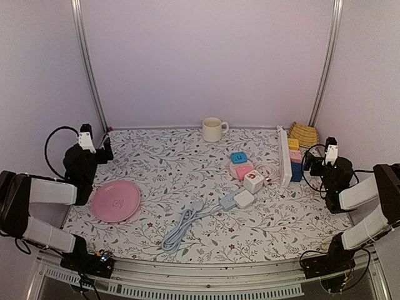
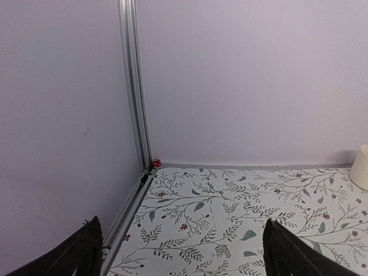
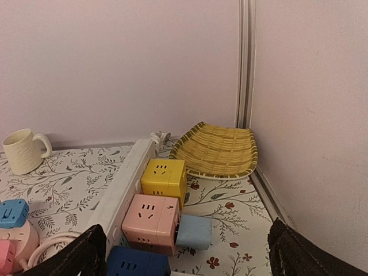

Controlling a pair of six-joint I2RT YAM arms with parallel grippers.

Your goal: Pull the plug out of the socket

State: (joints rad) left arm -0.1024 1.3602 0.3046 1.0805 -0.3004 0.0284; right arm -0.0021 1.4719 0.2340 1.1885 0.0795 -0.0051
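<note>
A white plug block [image 1: 244, 199] sits in a pale blue socket block [image 1: 227, 202] with a pale cable [image 1: 181, 228] at mid-table. A white cube socket [image 1: 253, 181] and a pink round socket topped by a blue cube [image 1: 238, 158] lie behind it. By the long white power strip [image 1: 284, 156] stand yellow [image 3: 164, 177], pink [image 3: 150, 223] and dark blue [image 3: 135, 262] cube sockets. A light blue plug [image 3: 194, 232] sits in the pink cube's side. My right gripper [image 3: 187, 253] is open, just short of these cubes. My left gripper [image 2: 184, 253] is open and empty at the far left corner.
A cream mug [image 1: 212, 129] stands at the back centre. A pink plate [image 1: 115, 200] lies front left. A yellow woven tray [image 3: 218, 149] leans in the back right corner. Walls and metal posts [image 2: 135, 86] close in both sides.
</note>
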